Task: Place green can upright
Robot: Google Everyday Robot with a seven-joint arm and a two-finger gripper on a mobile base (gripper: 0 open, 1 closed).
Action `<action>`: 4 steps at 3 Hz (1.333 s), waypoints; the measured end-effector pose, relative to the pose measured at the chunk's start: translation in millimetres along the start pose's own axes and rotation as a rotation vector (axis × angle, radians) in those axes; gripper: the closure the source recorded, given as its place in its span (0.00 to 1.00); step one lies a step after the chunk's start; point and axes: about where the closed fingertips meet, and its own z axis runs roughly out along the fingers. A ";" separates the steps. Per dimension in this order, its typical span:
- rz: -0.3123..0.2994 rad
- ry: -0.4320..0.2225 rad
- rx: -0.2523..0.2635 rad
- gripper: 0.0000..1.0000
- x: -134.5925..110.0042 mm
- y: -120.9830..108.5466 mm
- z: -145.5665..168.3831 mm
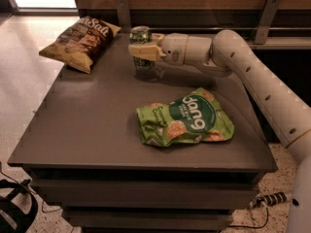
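The green can [141, 35] stands upright at the back middle of the dark table [97, 125], its silver top facing up and its base at or just above the tabletop. My gripper [144, 51] reaches in from the right on the white arm [243, 67]. Its pale fingers [142, 51] are closed around the can's middle, and the near finger hides part of the can's side.
A light-green "dang" snack bag [187, 118] lies flat at the table's centre right. A brown chip bag [80, 40] lies at the back left corner. A wooden wall with metal brackets [265, 18] runs behind the table. Cables lie on the floor.
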 end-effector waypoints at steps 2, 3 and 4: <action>0.016 0.009 0.062 1.00 5.6 -4.5 -6.2; 0.027 0.015 0.079 1.00 9.7 -7.2 -5.7; 0.037 0.014 0.089 1.00 13.7 -9.9 -3.8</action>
